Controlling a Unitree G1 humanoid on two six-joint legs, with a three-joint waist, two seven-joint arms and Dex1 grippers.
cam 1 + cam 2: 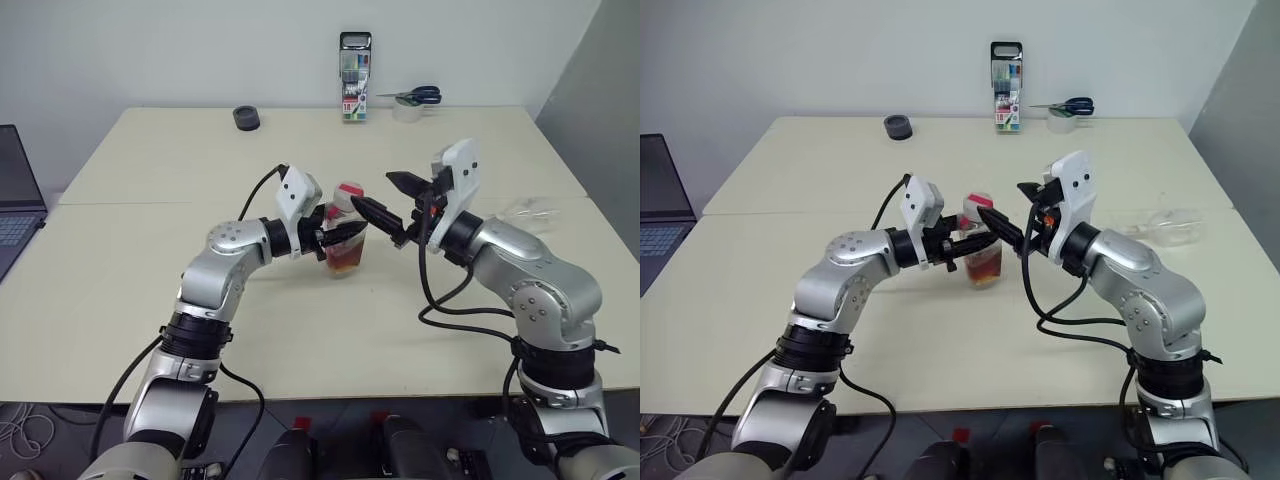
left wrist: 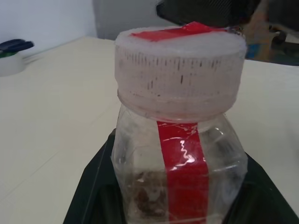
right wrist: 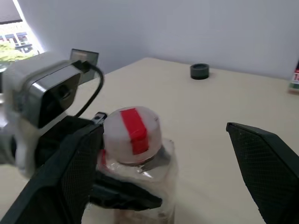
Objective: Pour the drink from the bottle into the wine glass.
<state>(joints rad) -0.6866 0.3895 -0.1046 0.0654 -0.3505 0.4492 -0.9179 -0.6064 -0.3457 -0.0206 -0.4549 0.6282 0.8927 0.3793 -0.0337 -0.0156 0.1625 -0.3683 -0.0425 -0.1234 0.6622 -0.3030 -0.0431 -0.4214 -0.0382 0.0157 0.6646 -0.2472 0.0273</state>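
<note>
Near the middle of the cream table (image 1: 150, 290), the bottle (image 1: 345, 240) stands upright, pinched around the middle of its body by the left gripper (image 1: 345, 232), whose black fingers close on it from the bottle's left. The drink (image 1: 342, 262) sits as a shallow reddish-brown layer at the bottle's bottom. The cap (image 2: 180, 70) is whitish with a strip of red tape across its top, and another red strip runs down the clear body below it.

The right gripper (image 1: 385, 200) hangs just to the right of the bottle, level with its cap, fingers spread wide. In the right wrist view one finger (image 3: 70, 172) lies in front of the bottle's near side while the other (image 3: 266, 168) stands well apart from it; neither touches the cap.

To the right of the bottle, near the table's right edge, a clear glass object (image 1: 1170, 228) lies on its side; its shape is too faint to make out as the wine glass for certain. Beyond the bottle, at the table's back edge, stand a marker pack (image 1: 355, 78), a dark round object (image 1: 246, 118) and scissors (image 1: 412, 96) on a tape roll. A laptop (image 1: 15, 200) is cut off at the far left. The left gripper's fingertips are hidden behind the bottle in the left wrist view.
</note>
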